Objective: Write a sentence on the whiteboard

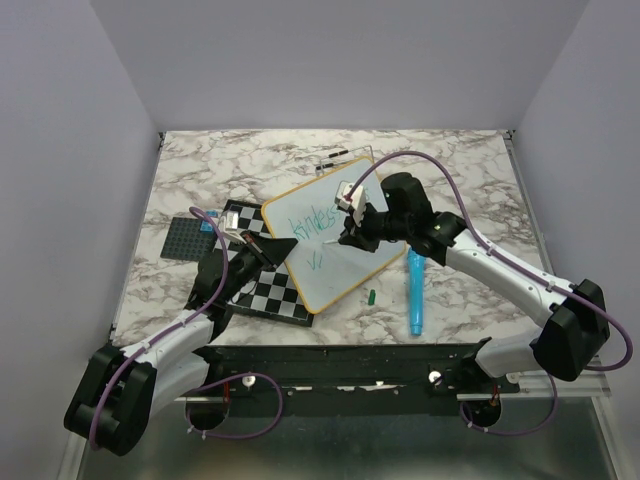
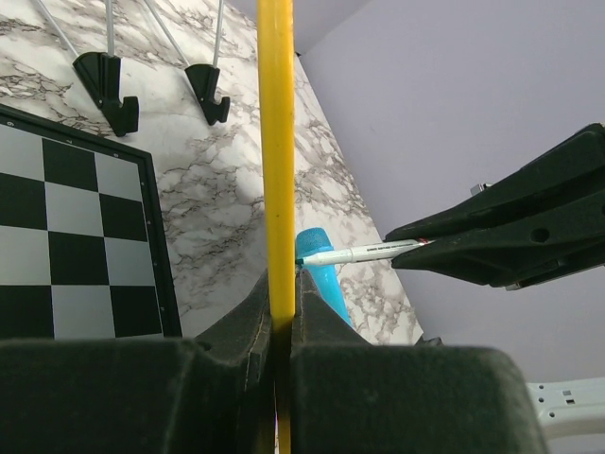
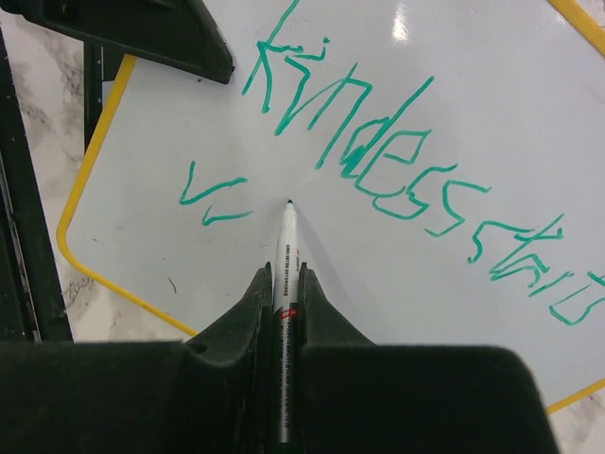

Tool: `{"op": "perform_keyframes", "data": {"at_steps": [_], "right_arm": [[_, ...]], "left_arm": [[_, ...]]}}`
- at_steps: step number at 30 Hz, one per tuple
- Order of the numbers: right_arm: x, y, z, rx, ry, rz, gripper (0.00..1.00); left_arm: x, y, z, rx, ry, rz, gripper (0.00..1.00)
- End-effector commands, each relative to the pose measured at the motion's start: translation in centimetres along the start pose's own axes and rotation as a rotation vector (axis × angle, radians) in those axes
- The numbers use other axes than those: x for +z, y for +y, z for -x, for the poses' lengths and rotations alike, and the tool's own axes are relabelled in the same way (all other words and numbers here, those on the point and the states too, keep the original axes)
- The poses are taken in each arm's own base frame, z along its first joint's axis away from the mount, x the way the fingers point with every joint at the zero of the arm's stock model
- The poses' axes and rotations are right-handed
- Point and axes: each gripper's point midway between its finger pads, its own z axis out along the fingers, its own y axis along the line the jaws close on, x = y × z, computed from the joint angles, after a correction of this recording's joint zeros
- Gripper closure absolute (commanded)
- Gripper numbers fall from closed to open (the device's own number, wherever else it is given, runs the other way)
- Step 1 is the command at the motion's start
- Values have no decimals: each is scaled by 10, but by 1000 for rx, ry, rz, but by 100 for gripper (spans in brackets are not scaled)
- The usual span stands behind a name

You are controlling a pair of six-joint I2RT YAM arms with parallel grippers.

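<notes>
The left gripper [image 1: 272, 246] pinches the yellow frame of the whiteboard [image 1: 335, 275], which is held up above the table, partly over a checkered board [image 1: 262, 292]. The sentence [image 3: 378, 161] reads "kindess starts", with a green squiggle beneath. The right gripper [image 3: 282, 284] clamps a marker [image 3: 286, 236], tip at the board.

The top camera looks steeply down from behind both arms, taking in the whole table [image 1: 200, 160]. Each wrist camera sits close behind its claw: beyond the left claw [image 2: 281, 301] runs the whiteboard [image 2: 276, 142] edge-on; ahead of the right claw [image 3: 284, 280], the board's face. Both wrist views share the pen [image 3: 286, 236].
</notes>
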Motion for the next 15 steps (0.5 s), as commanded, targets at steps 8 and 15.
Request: {"op": "perform_keyframes", "data": {"at_steps": [8,15], "right_arm": [[10,3,-4,29,8,35,99],[-4,16,5,6,-32,71,100]], "left_arm": [[-1,-43,27,32,-99,-162,100],[-1,-42,26,32,-97,-160,100]]}}
